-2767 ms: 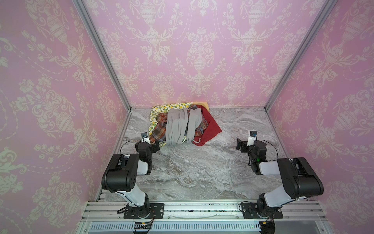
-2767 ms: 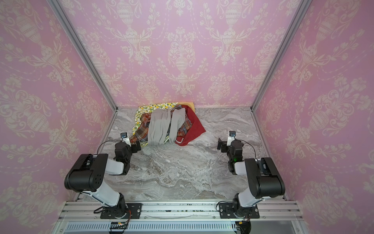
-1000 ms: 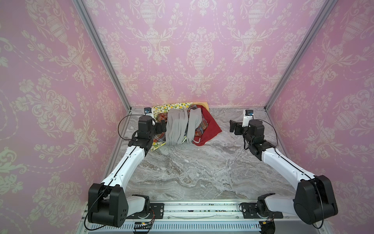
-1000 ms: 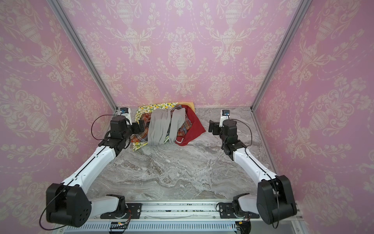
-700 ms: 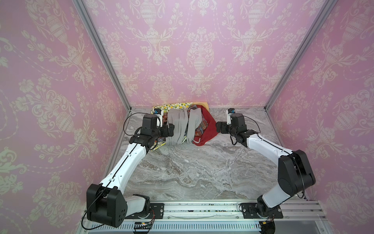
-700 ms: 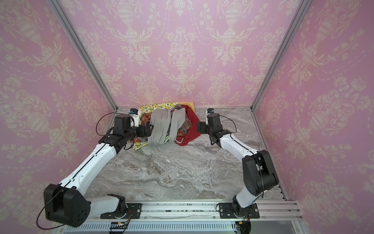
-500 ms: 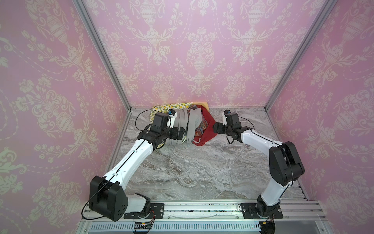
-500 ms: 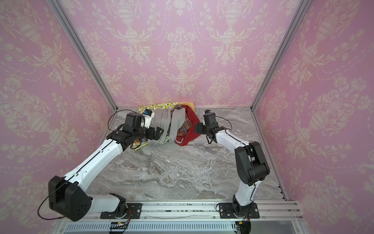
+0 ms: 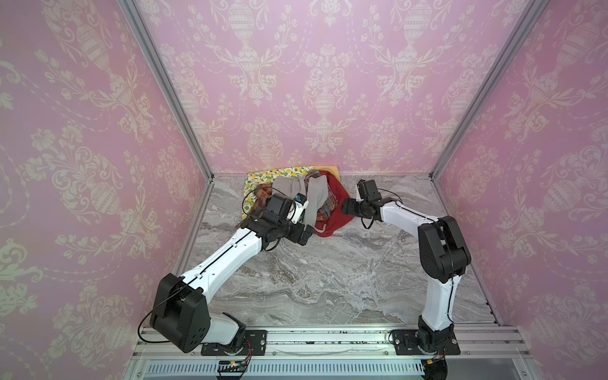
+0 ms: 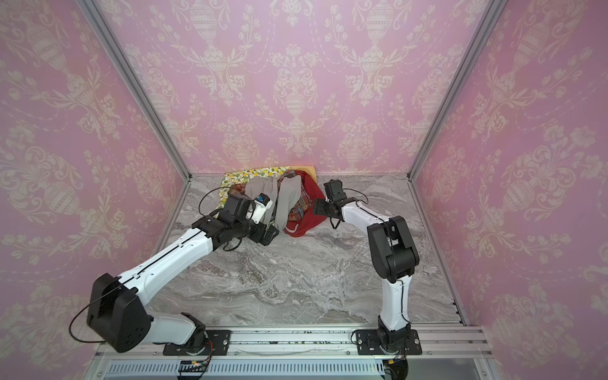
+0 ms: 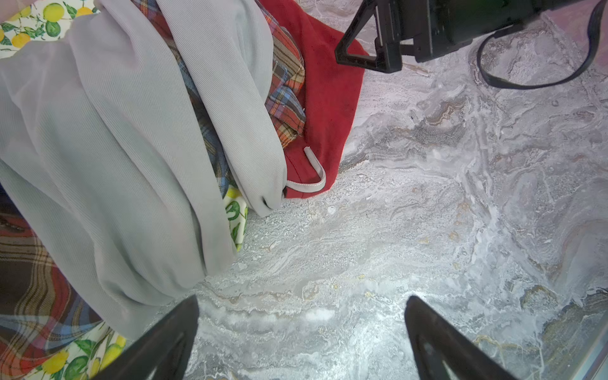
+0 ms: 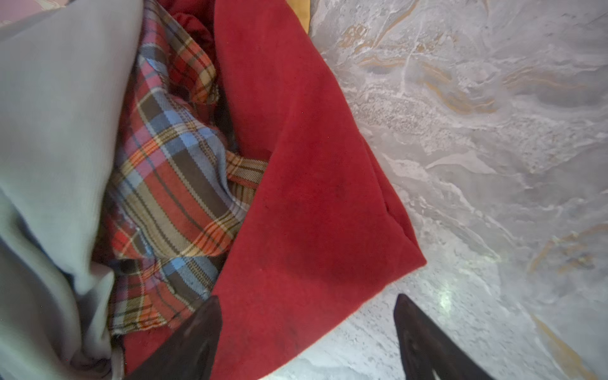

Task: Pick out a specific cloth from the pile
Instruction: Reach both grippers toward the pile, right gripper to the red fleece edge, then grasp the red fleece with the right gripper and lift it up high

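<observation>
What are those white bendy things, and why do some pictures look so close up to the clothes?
Those are two robot arms with pincers called grippers. Two pictures come from two cameras up high, looking down at everything. The two close-up ones come from small cameras on the arms' wrists. On the grey marble-look table lies a pile of fabrics: a long grey ribbed garment, a red-orange plaid cloth, a lemon-print cloth, a plain yellow cloth peeking out at the back, and a plain dark red cloth with a pale trim. The left gripper is open above bare table beside the grey garment. The right gripper is open too, with the red cloth's edge between its jaws. Nothing is held yet.
</observation>
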### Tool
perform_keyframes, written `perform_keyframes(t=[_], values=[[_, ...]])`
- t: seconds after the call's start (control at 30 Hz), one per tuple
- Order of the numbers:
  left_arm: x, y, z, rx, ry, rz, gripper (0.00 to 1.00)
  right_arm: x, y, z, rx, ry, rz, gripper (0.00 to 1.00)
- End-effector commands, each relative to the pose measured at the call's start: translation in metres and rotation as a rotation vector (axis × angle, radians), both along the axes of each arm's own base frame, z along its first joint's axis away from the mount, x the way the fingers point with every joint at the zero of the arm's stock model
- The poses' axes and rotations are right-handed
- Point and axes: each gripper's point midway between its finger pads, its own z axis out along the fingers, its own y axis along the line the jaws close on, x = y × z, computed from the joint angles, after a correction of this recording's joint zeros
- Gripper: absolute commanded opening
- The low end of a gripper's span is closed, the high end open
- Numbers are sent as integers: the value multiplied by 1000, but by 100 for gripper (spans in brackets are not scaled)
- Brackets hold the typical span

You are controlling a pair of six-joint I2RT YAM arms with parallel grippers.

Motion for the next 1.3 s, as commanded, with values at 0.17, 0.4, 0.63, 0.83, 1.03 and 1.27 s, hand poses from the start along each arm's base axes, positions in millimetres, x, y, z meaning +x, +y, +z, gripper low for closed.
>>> perform_keyframes(t=[0.17, 0.4, 0.63, 0.83, 1.03, 1.27], values=[[-5, -4, 9, -17, -45, -36, 99, 1, -2, -28, -28, 98, -30, 81], [-6, -1, 16, -21, -69, -29, 99, 7, 9, -47, 4, 141, -13, 66], [-7, 0, 17, -25, -80, -23, 99, 17, 17, -43, 22, 116, 16, 24], [-7, 4, 13, -8, -80, -9, 99, 22, 14, -19, 4, 58, 21, 0], [-1, 14, 11, 27, -84, 37, 99, 27, 23, 46, 3, -76, 51, 0], [17, 36, 8, 6, -45, 159, 99, 29, 46, 143, 18, -265, 110, 0]])
